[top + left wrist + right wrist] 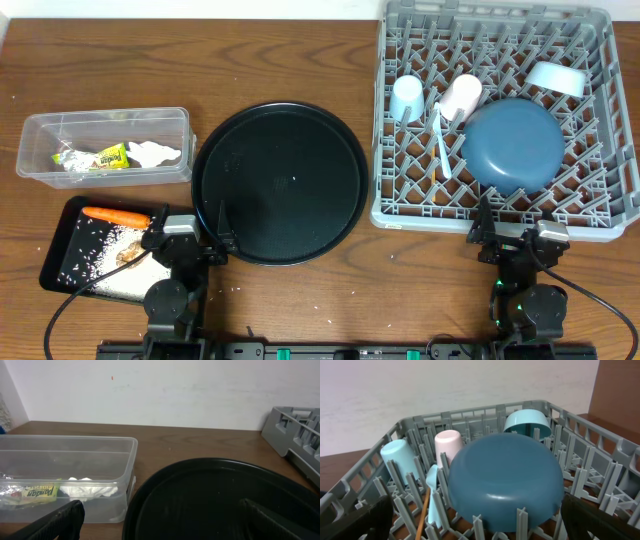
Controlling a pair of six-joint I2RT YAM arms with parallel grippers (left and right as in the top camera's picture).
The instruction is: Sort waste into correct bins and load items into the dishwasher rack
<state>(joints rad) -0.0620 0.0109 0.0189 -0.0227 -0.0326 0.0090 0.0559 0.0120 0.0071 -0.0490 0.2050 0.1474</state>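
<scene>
The grey dishwasher rack (392, 214) at the back right holds the dark blue bowl (513, 146), light blue bowl (556, 78), light blue cup (407, 97), pink cup (461, 96) and white spoon (442, 146). A wooden chopstick (423, 509) lies beside the spoon. The clear box (100, 122) on the left contains foil (70, 158), a yellow-green wrapper (111, 157) and tissue (155, 153). A carrot (116, 215), rice (100, 252) and a brown lump (130, 255) lie in the shallow black tray (72, 206). My left gripper (190, 226) is open and empty at the round tray's near edge. In front of the rack, my right gripper (512, 232) is open and empty too.
A large round black tray (280, 180) sits in the middle between the bins and the rack, with nothing on it. Bare wooden table lies behind it and along the front edge. A white wall stands at the back.
</scene>
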